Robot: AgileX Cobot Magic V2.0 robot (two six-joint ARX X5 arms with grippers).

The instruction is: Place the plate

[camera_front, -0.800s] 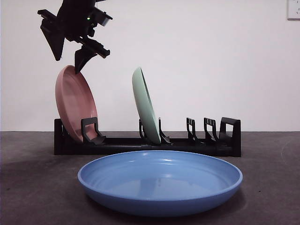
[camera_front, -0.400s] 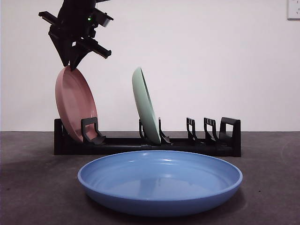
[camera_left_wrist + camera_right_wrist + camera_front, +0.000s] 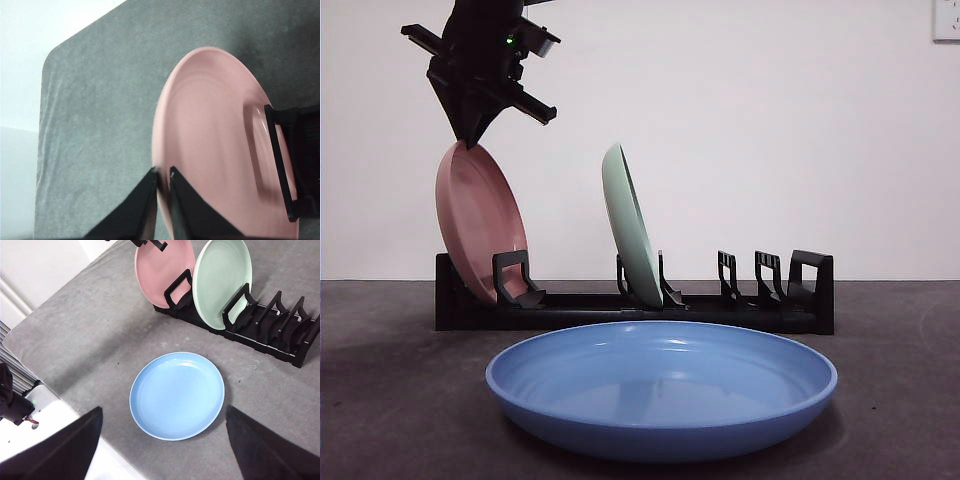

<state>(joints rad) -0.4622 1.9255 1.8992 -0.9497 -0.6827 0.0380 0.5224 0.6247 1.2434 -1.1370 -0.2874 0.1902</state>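
A pink plate stands on edge in the leftmost slot of the black rack, leaning a little left. My left gripper is above it, shut on its top rim; the left wrist view shows the jaws pinching the pink rim. A green plate stands in a middle slot. A blue plate lies flat on the table in front of the rack. My right gripper is open and empty, high above the blue plate, out of the front view.
The rack has several free slots to the right of the green plate. The grey table ends at a near edge, with a white surface beyond it. A white wall stands behind the rack.
My left gripper's jaws were spread above the pink plate; they have shut on its top rim. The plate has tipped very slightly left.
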